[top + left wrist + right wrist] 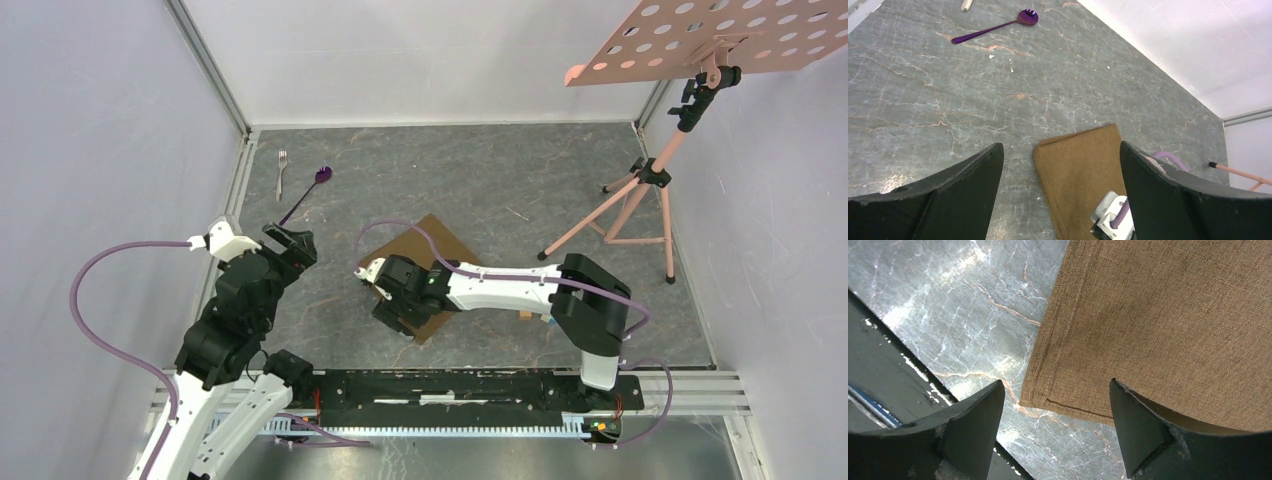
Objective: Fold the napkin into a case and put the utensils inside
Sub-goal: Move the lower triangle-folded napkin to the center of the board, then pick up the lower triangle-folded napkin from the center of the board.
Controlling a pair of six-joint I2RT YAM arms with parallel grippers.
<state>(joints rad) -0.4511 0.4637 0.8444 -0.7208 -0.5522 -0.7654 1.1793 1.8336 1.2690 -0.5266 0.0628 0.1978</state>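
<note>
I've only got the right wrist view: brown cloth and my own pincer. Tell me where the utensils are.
Observer: The fork and the purple spoon lie at the table's far left corner, well clear of the napkin.
Operator: Report the left pincer.
Observer: The left pincer is open and empty, high above the table, left of the napkin.
Operator: Name anything on the right side.
Observer: A pink tripod stand holding a perforated board stands at the far right.
</note>
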